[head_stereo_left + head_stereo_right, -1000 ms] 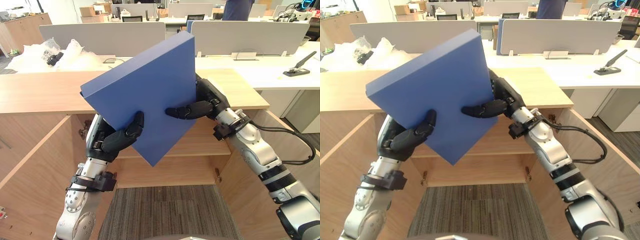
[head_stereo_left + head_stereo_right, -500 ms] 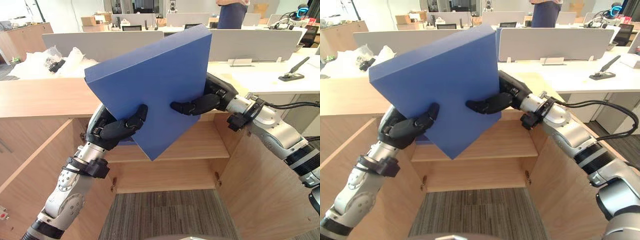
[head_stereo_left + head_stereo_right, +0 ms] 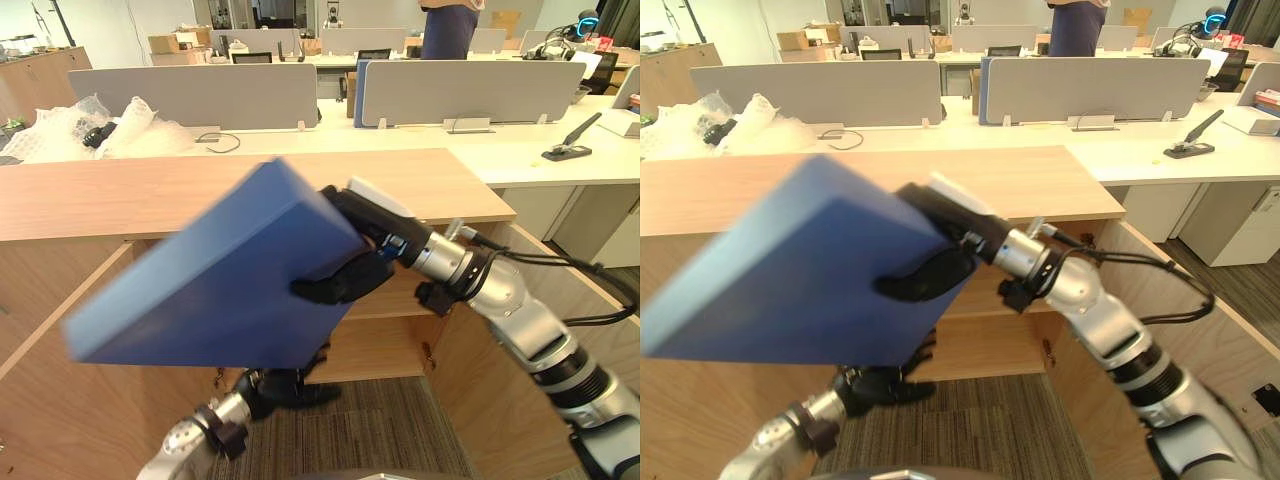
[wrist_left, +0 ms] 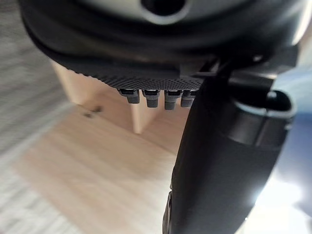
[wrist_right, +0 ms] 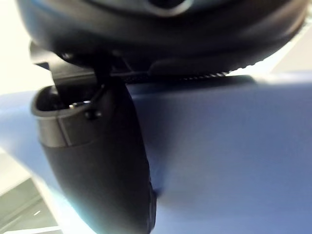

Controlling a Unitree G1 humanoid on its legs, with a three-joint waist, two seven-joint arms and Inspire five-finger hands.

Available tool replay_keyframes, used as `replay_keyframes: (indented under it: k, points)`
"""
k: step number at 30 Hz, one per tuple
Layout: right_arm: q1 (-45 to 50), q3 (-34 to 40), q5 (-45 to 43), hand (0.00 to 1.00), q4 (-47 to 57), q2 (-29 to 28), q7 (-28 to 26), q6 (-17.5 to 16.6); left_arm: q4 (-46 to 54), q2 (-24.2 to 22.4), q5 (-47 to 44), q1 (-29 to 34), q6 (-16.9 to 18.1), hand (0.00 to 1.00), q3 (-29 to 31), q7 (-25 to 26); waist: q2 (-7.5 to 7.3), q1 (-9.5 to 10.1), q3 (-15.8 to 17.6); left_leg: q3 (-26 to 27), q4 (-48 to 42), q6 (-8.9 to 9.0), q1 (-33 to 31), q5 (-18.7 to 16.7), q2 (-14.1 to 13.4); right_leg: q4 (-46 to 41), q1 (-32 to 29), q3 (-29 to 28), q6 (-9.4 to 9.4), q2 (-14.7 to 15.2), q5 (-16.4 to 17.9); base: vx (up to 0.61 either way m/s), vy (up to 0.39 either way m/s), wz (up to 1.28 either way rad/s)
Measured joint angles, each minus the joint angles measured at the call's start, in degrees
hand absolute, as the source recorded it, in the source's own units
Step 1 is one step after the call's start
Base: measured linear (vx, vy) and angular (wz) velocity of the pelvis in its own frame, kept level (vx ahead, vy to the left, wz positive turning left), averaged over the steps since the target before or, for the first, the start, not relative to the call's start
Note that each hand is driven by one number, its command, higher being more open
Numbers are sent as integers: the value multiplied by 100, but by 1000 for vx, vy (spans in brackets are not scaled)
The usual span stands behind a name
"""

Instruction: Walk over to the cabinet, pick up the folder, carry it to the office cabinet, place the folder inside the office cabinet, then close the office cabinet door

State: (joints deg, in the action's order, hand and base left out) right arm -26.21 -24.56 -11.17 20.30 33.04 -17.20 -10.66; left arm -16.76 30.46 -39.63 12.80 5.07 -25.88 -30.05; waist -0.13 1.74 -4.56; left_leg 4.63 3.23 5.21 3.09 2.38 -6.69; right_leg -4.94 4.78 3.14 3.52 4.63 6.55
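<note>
The blue folder (image 3: 210,290) hangs slanted in front of the open wooden office cabinet (image 3: 150,190), its far end dipping to the left. My right hand (image 3: 350,280) is shut on its upper right corner, thumb pressed on the near face and fingers behind; the right wrist view shows that thumb (image 5: 102,165) lying on the blue folder (image 5: 229,146). My left hand (image 3: 285,385) is below the folder, near the cabinet's lower part, apart from it, with its fingers spread open. In the left wrist view the left hand's thumb (image 4: 219,161) stands before bare wood.
The cabinet's left door (image 3: 60,400) and right door (image 3: 510,400) stand open on either side, with a shelf (image 3: 400,300) between. Behind are white desks with grey partitions (image 3: 200,95), crumpled plastic wrap (image 3: 120,130), a stapler (image 3: 572,140) and a person (image 3: 445,30).
My left hand has let go of the folder and dropped below it, opening. The folder has swung down and leftward, now held by the right hand alone.
</note>
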Motion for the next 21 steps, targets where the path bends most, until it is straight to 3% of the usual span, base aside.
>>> replay_keyframes:
  k: [5, 9, 11, 15, 17, 19, 21]
  points:
    - [61, -685, 826, 0, 410, -299, 399, -804, -877, 13, 1654, 76, -137, 100, -296, -272, -77, -21, -39, 10, 11, 11, 2, -12, 6, 14, 2, -10, 26, 12, 30, 0, 0, 0]
    - [401, -2232, 1843, 0, -385, 140, 341, -880, -2046, -116, 3077, -117, -65, 100, -198, -166, -221, -9, -71, 5, 48, 52, 0, -21, 3, 33, -8, -43, 50, 9, 114, -31, -5, -1]
    - [829, -2415, 2019, 0, -1569, 152, 349, -665, -3053, -698, 3473, -326, 114, 100, 516, 24, -275, 121, -7, -41, 159, 92, -42, 7, 12, 28, -117, -69, 53, 2, 113, -47, 7, -2]
    - [796, -2410, 3051, 0, -3881, -181, 356, -124, -4683, -1578, 4811, -965, -146, 100, 2298, 1230, -228, 197, 354, -122, -95, 6, -231, 16, 15, -15, -180, -53, 43, -11, 70, -18, 4, 4]
    - [788, -2268, 3494, 0, -4710, -432, 360, 128, -4772, -1808, 5071, -1110, -208, 100, 2963, 1705, -139, 205, 635, -213, -868, -39, -572, -351, -36, -109, -182, -50, 37, -39, 71, -2, -3, 3]
    - [970, -2100, 3862, 0, -5206, -583, 354, 456, -4760, -2100, 5153, -1195, -218, 100, 3617, 2223, 183, 275, 982, -372, -2084, -104, -1034, -825, -205, -215, -132, -75, -61, -190, 150, -25, -9, -10]
    - [1320, -1614, 3854, 0, -5232, -854, 558, 574, -4688, -2214, 5137, -1200, -202, 100, 3981, 2512, 288, 254, 1220, -538, -3186, -96, -1443, -861, -291, -322, -17, -94, -149, -272, 268, -36, -61, -12]
